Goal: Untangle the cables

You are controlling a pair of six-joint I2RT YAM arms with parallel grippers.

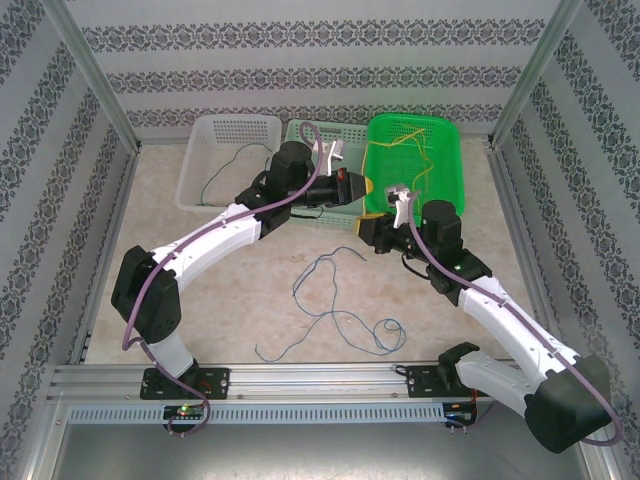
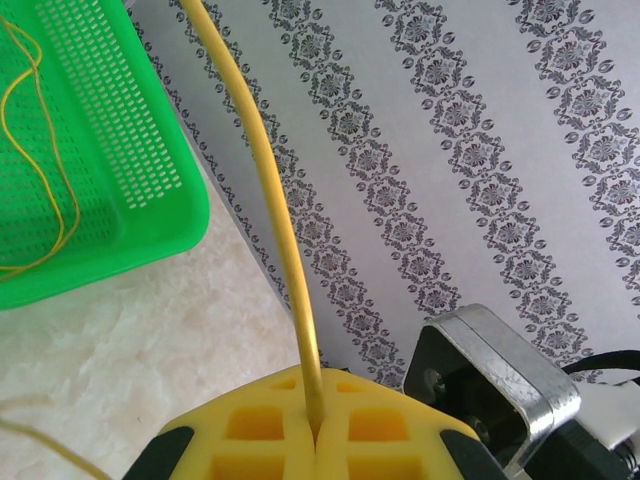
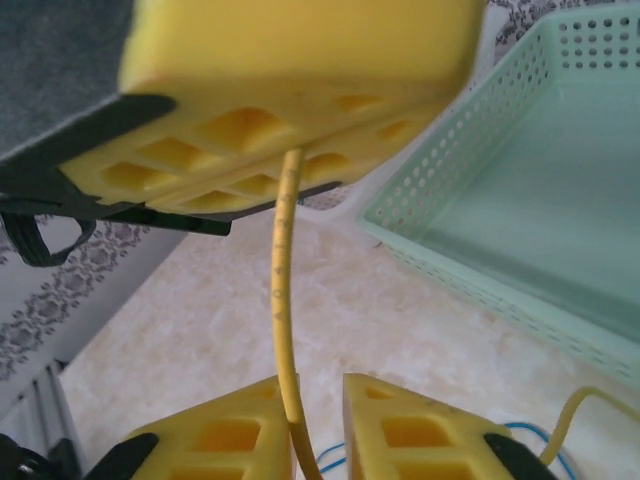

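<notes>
Down at the near edge, the metal rail (image 1: 320,375) carried both arm bases, and just beyond it the pale marbled table (image 1: 240,290) lay bare but for a blue cable (image 1: 331,316) sprawled in loose loops, touching neither arm. Up ahead, action at the baskets! The right gripper (image 3: 318,420) had its yellow fingers standing narrowly apart around the yellow cable (image 3: 281,270), which ran along the inner face of one finger; whether they actually pinched it, I couldn't tell, and the strand was cut off at the frame's bottom edge. Above it, the left gripper (image 2: 315,430) was clamped tight on that same yellow cable, the wire vanishing into the seam between its pads. Beside them sat the mint basket (image 3: 470,170), its front rim partly hidden by the two wrists from above. To its right the green basket (image 2: 150,200) held thin yellow loops; to its left the white basket (image 1: 212,128) held a dark cable (image 1: 222,170), too fine to trace fully. Behind it all, grey patterned wallpaper (image 2: 480,150) closed off the far side and both flanks.
</notes>
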